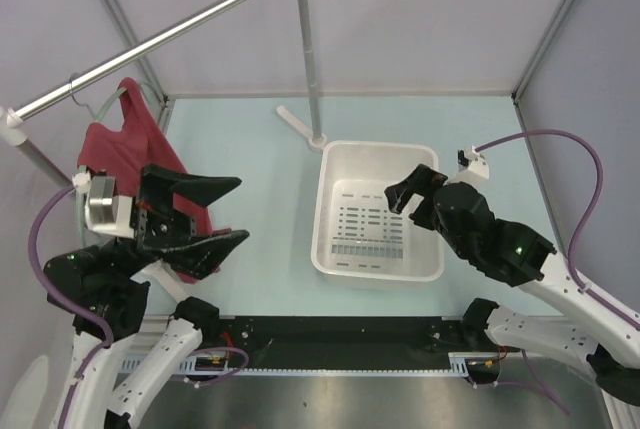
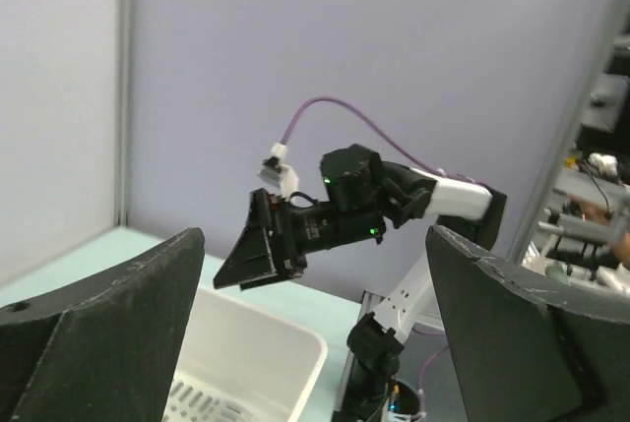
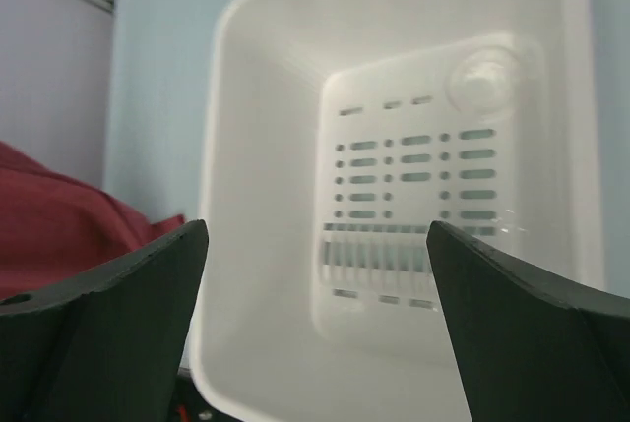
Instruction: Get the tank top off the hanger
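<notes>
**Supervisor:** Where was the tank top (image 1: 122, 142) when you looked?

**Operator:** On my overhead feed it hung at the far left, soft dark red cloth in loose folds, its straps over the thin pale green hanger (image 1: 108, 101). The hanger's curved top sat just under the long silver rail (image 1: 150, 44). I couldn't make out the hook.

**Supervisor:** And the left gripper (image 1: 225, 214)?

**Operator:** Its two matte black wedge-shaped fingers stood wide apart with nothing between them. From above it overlapped the lower part of the garment, but I couldn't tell whether it touched the cloth.

**Supervisor:** The other arm?

**Operator:** The right gripper (image 1: 408, 197) hovered over the white plastic basket (image 1: 325, 211), fingers spread, holding nothing. Through its wrist camera I looked down into the basket: smooth rounded walls, a floor pierced with rows of short slots, and a round moulded mark in one corner. A strip of red fabric showed at the left edge, part of the hanging tank top.
</notes>
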Tool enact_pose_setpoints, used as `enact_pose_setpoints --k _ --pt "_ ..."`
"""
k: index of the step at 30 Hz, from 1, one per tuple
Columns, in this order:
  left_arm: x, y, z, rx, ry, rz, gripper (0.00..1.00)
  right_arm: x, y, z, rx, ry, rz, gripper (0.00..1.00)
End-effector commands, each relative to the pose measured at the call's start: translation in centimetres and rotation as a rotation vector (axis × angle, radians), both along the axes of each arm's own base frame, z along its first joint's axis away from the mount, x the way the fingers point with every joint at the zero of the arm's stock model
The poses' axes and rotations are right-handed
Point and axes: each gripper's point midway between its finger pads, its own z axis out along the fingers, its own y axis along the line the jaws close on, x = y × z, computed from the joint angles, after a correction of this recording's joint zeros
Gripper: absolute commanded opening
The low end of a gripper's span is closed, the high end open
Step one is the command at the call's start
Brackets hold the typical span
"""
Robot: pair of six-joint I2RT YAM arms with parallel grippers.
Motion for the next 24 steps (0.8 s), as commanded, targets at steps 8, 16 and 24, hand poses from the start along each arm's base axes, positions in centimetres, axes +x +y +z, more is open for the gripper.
enact_pose_setpoints --k 8,16,24 --pt "0.5 2.2 0.7 0.154 0.354 0.184 0.99 -1.2 -4.1 2.4 -0.087 -0.072 -0.016 1.0" --pt "0.7 7.6 1.0 0.173 0.536 0.501 0.99 -0.5 -2.0 4.5 -0.06 -0.116 0.099 1.0" --pt "2.8 16.9 2.4 0.038 0.649 0.864 0.99 -1.7 0.4 5.5 -0.078 -0.163 0.366 1.0"
